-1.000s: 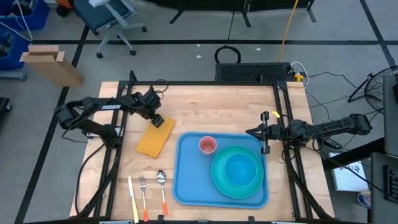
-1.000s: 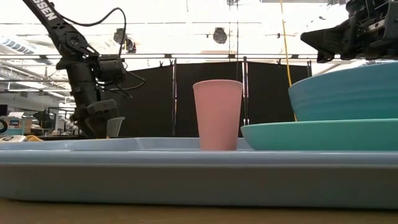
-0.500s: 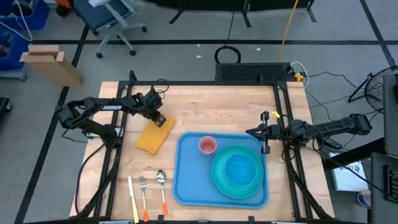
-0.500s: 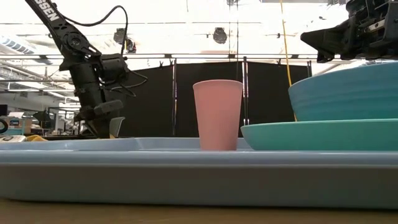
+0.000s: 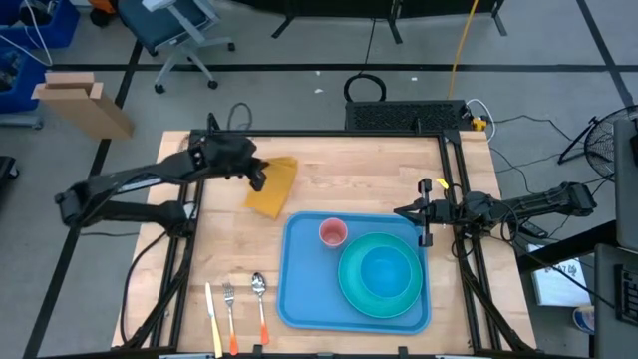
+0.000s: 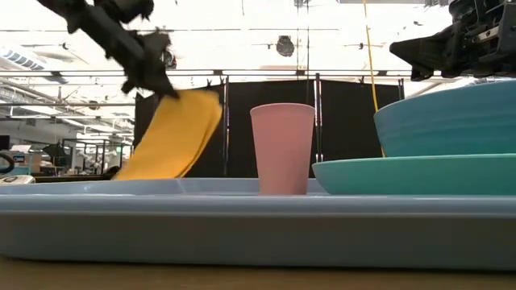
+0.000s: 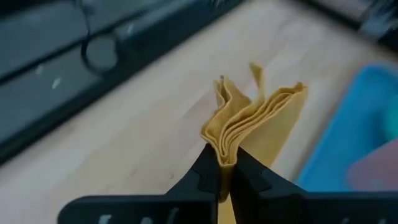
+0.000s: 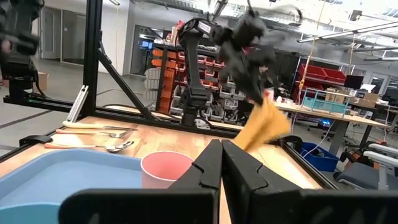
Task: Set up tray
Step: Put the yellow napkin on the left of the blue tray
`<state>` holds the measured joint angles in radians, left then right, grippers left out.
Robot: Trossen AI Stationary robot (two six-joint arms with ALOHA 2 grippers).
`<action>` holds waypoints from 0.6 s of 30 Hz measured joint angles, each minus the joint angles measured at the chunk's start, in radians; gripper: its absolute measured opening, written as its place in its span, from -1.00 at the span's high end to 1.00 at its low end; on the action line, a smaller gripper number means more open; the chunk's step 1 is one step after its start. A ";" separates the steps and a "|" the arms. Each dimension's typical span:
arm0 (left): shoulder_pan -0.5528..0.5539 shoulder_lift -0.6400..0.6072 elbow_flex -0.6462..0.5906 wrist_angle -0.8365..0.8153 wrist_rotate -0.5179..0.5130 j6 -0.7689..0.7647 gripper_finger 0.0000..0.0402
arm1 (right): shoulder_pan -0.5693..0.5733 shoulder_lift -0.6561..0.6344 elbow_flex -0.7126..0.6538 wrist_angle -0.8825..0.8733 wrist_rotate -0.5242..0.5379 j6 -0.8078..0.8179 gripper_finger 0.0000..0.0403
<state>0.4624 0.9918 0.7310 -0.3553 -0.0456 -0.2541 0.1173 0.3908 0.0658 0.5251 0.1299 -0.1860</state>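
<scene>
The light-blue tray (image 5: 299, 294) lies on the wooden table. It carries a pink cup (image 5: 332, 233) and a turquoise bowl on a turquoise plate (image 5: 380, 274). My left gripper (image 5: 257, 178) is above the table, beyond the tray's far left corner, shut on a folded yellow napkin (image 5: 275, 187). In the low view the napkin (image 6: 173, 133) slants down from the gripper (image 6: 153, 79). My right gripper (image 5: 424, 212) hovers shut at the tray's far right corner and holds nothing. My left gripper pinches the napkin's folded edge (image 7: 219, 148) between its two fingers, with several layers showing fanned beyond them. It holds the upper end from above. The napkin hangs slanted below the fingers, and its lower end (image 6: 129, 171) is hidden behind the tray's rim.
A knife, a fork and a spoon (image 5: 235, 302) lie side by side on the table to the left of the tray, near the front edge. Bare wood lies beyond the tray's far edge.
My left gripper has taken hold of the napkin and risen, moving a little toward the table's far edge. The napkin lay flat on the table to the left of the tray. It now hangs from the gripper, farther back and more to the right.
</scene>
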 joint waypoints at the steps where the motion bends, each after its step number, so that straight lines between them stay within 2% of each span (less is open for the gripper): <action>1: -0.020 -0.031 0.011 -0.004 -0.010 -0.014 0.94 | 0.000 0.000 0.000 0.000 0.000 0.000 1.00; 8: -0.202 -0.137 0.092 -0.018 -0.043 -0.118 0.94 | 0.000 0.000 0.000 0.003 0.000 0.000 1.00; 14: -0.425 -0.101 0.153 -0.003 -0.138 -0.197 0.94 | 0.000 0.000 0.000 0.027 0.000 0.000 1.00; 18: -0.596 -0.036 0.175 0.003 -0.268 -0.255 0.94 | 0.000 0.000 0.000 0.026 0.000 -0.001 1.00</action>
<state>-0.1332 0.9556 0.9064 -0.3526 -0.3135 -0.5092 0.1173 0.3911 0.0659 0.5507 0.1299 -0.1871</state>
